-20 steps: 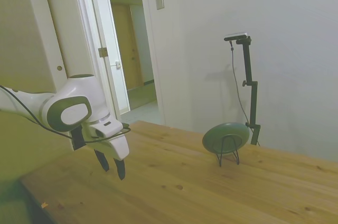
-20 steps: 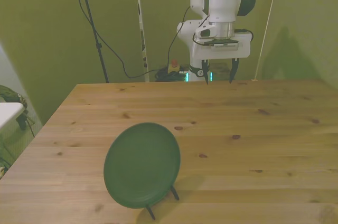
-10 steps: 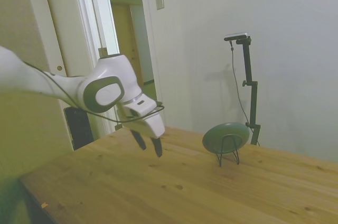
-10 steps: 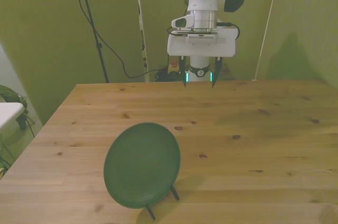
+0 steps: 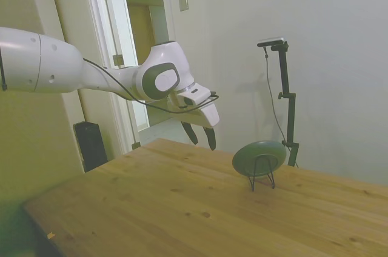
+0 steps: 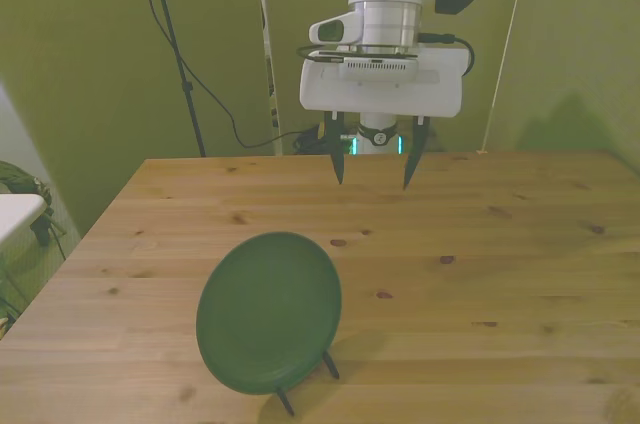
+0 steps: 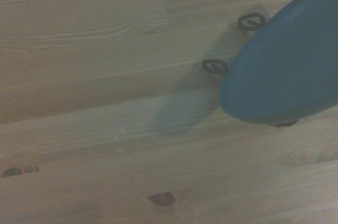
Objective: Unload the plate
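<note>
Plate (image 6: 268,312) sits propped near upright on its thin black wire stand (image 5: 262,173), on the wooden table (image 6: 520,274) toward the camera-side edge in the front view, on the front view's left. My gripper (image 6: 372,166) hangs in the air above the far part of the table, fingers spread wide w/ nothing between them, well apart from the plate.

Step in hand, as I judge it: approach, then pinch the rim and lift the plate off the stand. To do it well I'd come in over the top edge of the rim, one finger on each face of the dish, w/ the jaws lined up across the plate's thin section rather than its width. Lift should go up and out along the lean of the stand, not sideways, or the wire legs may drag or tip w/ it. Matte rim looks grippable but thin, so a shallow bite could let it pivot.

Side view gives what the front doesn't: the plate's lean and the stand's loop behind it, plus how high I am off the wood. Front view gives the plate's full round face and the sideways offset btw me and it. Wrist view (image 7: 288,60) shows the plate's edge and two small wire feet (image 7: 215,66) on the boards, blurred.
</note>
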Controlling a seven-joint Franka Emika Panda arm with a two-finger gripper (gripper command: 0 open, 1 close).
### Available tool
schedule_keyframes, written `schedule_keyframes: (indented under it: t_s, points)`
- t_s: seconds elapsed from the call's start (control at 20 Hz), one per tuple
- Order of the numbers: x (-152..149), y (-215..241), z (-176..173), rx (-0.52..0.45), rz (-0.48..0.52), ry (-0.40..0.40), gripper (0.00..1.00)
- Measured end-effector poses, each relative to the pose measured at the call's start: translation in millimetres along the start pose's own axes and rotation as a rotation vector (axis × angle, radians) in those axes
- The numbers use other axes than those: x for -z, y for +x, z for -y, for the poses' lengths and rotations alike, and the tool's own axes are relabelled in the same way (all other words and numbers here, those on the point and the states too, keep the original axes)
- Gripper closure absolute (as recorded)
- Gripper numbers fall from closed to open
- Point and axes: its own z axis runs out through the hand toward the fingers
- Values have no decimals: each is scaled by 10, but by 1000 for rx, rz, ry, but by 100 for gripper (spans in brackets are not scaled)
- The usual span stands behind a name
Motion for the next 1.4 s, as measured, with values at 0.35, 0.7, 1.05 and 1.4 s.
schedule_keyframes:
  t_s: [0.35, 0.7, 1.05, 1.4]
  points:
    - [18, 333, 131, -143, -52, 14, 0]
    - [-80, 901, 437, -274, -122, -40, 0]
    - [-206, 1101, 619, -279, -161, -170, 0]
    - [-286, 1168, 605, -269, -200, -254, 0]
